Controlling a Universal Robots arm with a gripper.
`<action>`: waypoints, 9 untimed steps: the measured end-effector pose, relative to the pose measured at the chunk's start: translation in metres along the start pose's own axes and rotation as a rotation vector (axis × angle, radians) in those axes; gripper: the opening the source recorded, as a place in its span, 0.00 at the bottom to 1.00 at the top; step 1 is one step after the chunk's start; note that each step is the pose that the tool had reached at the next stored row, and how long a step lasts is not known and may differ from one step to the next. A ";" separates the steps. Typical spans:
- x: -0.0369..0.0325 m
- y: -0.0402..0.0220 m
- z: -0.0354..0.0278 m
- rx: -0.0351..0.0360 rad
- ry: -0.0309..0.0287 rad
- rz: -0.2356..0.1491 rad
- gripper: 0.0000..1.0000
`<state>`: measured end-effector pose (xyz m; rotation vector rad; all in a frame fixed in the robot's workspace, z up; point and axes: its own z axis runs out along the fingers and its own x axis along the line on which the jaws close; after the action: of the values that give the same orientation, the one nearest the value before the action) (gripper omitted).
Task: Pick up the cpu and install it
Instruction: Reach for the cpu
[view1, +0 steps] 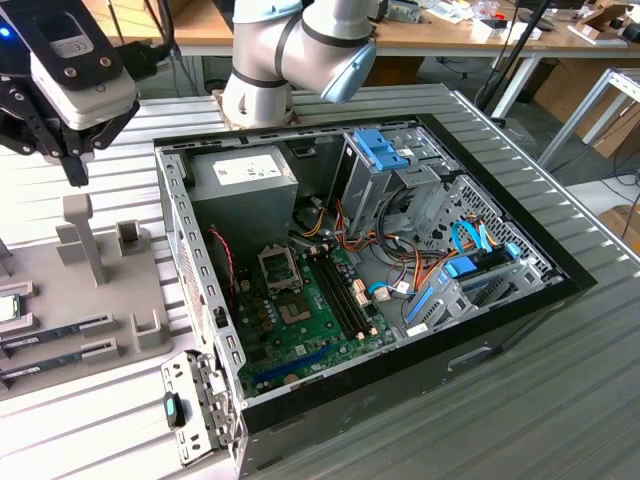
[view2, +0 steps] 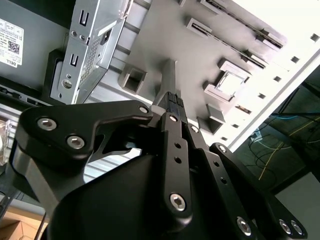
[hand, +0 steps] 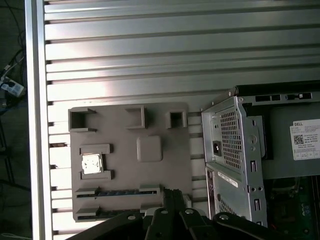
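Hovering my black gripper, fingers pinched together & empty, above grey parts tray; silver-grey square cpu nests in its pocket, prob. for fixed pickup pos.

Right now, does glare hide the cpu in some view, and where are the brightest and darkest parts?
Second wrist view: strong light washes the cpu almost white; the gripper is a dark mass in front. First wrist view: the cpu glints on the grey tray, bright bands cross the slatted table. Exterior view: even light, shadow inside the computer case.
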<state>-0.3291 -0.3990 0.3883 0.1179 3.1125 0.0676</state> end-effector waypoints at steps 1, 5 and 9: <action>0.0007 0.0000 0.0000 0.0000 0.0000 0.000 0.11; 0.0022 -0.0002 0.0000 0.0000 0.0000 0.000 0.11; 0.0038 -0.0003 -0.0001 0.0000 0.0000 0.000 0.11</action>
<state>-0.3329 -0.3989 0.3883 0.1180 3.1125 0.0676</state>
